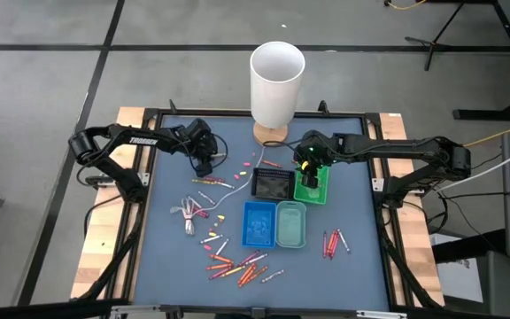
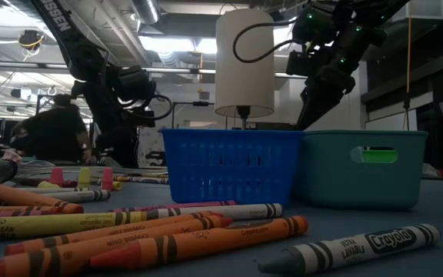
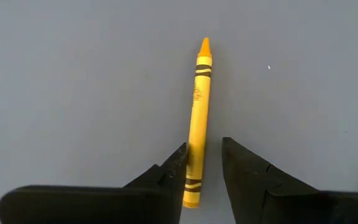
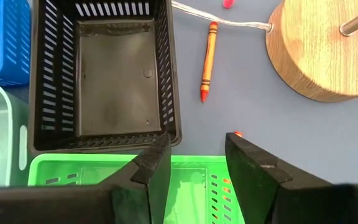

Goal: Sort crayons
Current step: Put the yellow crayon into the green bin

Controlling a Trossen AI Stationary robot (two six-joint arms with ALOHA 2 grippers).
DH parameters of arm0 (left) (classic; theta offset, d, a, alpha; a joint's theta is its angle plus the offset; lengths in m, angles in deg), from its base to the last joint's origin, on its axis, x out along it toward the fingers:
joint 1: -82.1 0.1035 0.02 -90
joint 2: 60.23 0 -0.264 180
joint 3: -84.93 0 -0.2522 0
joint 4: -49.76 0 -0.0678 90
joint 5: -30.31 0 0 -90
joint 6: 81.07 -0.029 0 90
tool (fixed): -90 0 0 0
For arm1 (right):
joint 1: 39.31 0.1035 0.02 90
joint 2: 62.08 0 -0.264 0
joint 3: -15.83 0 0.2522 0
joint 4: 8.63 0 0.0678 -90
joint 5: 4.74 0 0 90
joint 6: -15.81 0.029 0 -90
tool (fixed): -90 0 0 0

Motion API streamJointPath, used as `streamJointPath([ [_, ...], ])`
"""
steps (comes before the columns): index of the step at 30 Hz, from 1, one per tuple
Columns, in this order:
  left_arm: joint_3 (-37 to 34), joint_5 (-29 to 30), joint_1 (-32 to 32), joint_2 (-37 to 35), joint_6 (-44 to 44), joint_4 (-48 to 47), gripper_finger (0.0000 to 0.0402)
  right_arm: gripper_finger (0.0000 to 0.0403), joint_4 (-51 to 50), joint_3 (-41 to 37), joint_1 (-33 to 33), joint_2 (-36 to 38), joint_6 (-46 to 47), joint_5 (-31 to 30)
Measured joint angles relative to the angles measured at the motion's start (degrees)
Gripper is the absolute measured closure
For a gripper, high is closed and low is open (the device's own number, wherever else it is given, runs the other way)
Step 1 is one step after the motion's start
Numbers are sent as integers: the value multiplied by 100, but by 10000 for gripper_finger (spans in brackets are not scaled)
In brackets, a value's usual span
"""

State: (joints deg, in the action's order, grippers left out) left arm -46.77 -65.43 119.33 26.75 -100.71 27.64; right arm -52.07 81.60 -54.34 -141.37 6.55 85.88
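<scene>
A yellow crayon (image 3: 197, 118) lies flat on the blue-grey table. My left gripper (image 3: 204, 148), at the far left (image 1: 205, 163), is partly open, closing, and points steeply down, its fingers on either side of the crayon's blunt end. My right gripper (image 4: 194, 155) hangs open and empty above the green tray (image 4: 73, 171), also seen in the high view (image 1: 308, 168). Several orange, red and yellow crayons (image 1: 237, 264) lie scattered at the near left, and a few red ones (image 1: 333, 241) at the near right. One orange crayon (image 4: 208, 59) lies beside the black tray (image 4: 104, 81). My left gripper straddles the yellow crayon near its blunt end (image 3: 193, 183), coming from above with the crayon lying along the gap. One finger (image 3: 173, 168) sits right at the crayon's side, while the other stands apart from it. I cannot tell whether it touches. The crayon lies flat on the table.
The black (image 1: 273, 183), green (image 1: 313, 189), blue (image 1: 257, 221) and teal (image 1: 291, 223) trays cluster at the table's middle. A white lamp (image 1: 277, 80) on a wooden base (image 4: 319, 50) stands at the far edge. A thin white cord (image 1: 189, 214) lies at the left.
</scene>
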Motion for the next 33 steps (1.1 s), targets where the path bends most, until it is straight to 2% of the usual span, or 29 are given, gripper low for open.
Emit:
streamJointPath([
  [9,0,1,0,0,4,-2,381,251,0,0,0,0,-1,0],
  [17,0,-42,0,0,199,10,397,251,0,0,0,0,0,0],
  [28,-10,-1290,-89,7,619,315,398,251,4,0,0,0,0,0],
  [33,-11,-1532,-242,7,917,741,398,251,11,0,0,0,-2,2],
])
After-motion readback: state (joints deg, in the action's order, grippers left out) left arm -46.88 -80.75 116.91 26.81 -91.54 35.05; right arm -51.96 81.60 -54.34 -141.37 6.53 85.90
